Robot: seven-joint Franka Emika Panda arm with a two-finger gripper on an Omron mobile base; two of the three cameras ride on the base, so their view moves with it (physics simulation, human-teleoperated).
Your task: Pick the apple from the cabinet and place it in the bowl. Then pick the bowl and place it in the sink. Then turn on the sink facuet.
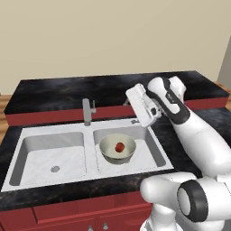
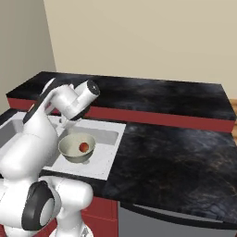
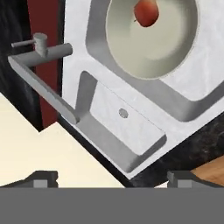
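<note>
In the left base view you see the sink (image 1: 67,149) set into the black counter (image 1: 54,92). I take this sink as the landmark for all places. The bowl (image 1: 117,148) stands in its right basin, on the basin floor, and the apple (image 1: 119,147) lies inside the bowl, near the middle. The faucet (image 1: 87,112) stands upright on the back rim of the sink, at the line between the two basins, with its small lever on the right side of the post. The left basin holds only its round drain (image 1: 55,169). The white hand of the arm hangs above the back right corner of the sink, apart from the bowl and to the right of the faucet. You cannot see the fingers clearly here.

In the right base view the arm covers much of the sink (image 2: 109,143). The bowl (image 2: 77,148) sits in the basin nearest the long stretch of counter (image 2: 176,152), and the apple (image 2: 84,146) rests in it. The hand is above the back rim of the sink, behind the bowl.

In the hand view you look down on the sink (image 3: 76,52) from above, rolled to one side. The bowl (image 3: 148,48) with the apple (image 3: 145,12) is at the top, in its basin. The faucet (image 3: 41,43) shows at the left, with its spout reaching over the other basin, where the drain (image 3: 123,113) is. The gripper (image 3: 113,180) has its two fingertips (image 3: 41,179) far apart at the bottom, spread wide, and nothing is between them.
</note>
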